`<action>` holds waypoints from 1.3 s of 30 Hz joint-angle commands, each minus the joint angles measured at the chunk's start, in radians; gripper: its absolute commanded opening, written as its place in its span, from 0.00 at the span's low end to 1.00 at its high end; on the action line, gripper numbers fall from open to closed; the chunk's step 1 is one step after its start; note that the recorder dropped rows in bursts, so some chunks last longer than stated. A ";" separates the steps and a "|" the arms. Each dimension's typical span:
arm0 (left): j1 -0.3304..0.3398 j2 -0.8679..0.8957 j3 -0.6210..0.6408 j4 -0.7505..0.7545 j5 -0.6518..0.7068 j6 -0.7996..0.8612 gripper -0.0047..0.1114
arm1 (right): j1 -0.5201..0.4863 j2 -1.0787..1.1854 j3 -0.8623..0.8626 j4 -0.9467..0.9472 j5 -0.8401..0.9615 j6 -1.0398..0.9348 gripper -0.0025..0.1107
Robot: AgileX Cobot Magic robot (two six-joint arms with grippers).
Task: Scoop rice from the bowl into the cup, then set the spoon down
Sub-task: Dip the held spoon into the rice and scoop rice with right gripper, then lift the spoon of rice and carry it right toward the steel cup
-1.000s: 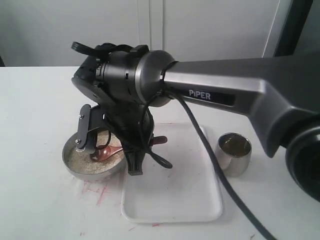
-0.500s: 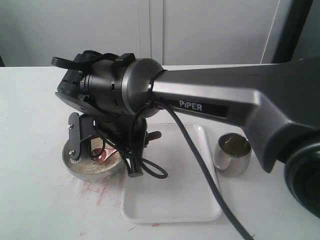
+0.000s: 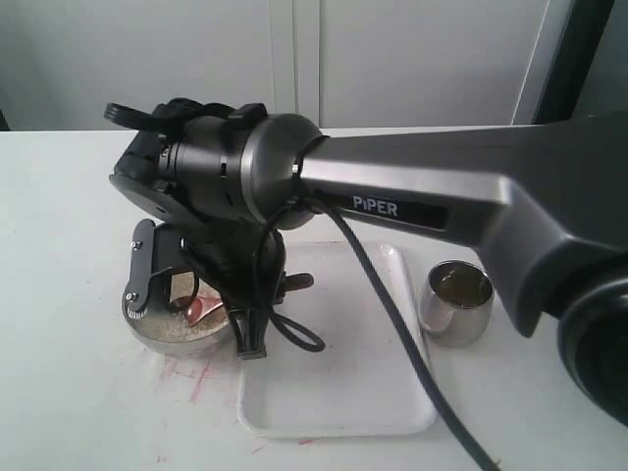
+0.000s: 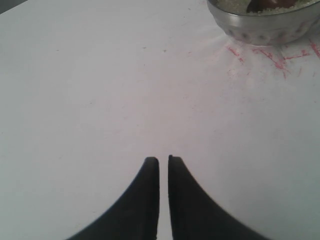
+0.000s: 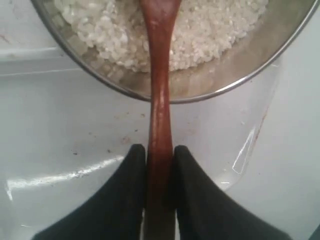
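**Spoon** (image 5: 160, 100): the handle is being clamped between the fingers of the right gripper (image 5: 160, 155). The scoop end is being pressed into the rice (image 5: 210, 35), with the handle crossing the rim of the bowl (image 5: 240, 75).

**Bowl:** it is being borne by the table (image 4: 100, 75), just beside the left edge of a white tray (image 3: 343, 392). Red marks (image 4: 280, 57) are being shown on the table next to it.

**Cup** (image 3: 456, 302): it is being kept upright on the table just beside the tray's far edge, well apart from the bowl. Whether any rice is lying inside cannot be told.

**Step in hand:** the scooping stroke is being judged as under way, with nothing yet being carried.

**Next move:** a level lift of the loaded scoop is being called for. It is then to be carried across the tray and tipped over the cup's mouth without grains being shed.

**Right arm:** it is being reached across the middle toward the left side of the exterior view. The wrist is being bent down over the bowl, with a cable looping beneath.

**Left gripper** (image 4: 163, 161): its fingers are being held almost together on nothing, above bare table near the bowl.
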 commanded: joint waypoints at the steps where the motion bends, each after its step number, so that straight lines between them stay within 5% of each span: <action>1: -0.004 0.007 0.009 -0.006 0.048 -0.006 0.16 | -0.009 -0.002 0.004 0.014 -0.011 0.023 0.02; 39: -0.004 0.007 0.009 -0.006 0.048 -0.006 0.16 | -0.200 -0.105 0.004 0.439 -0.004 -0.051 0.02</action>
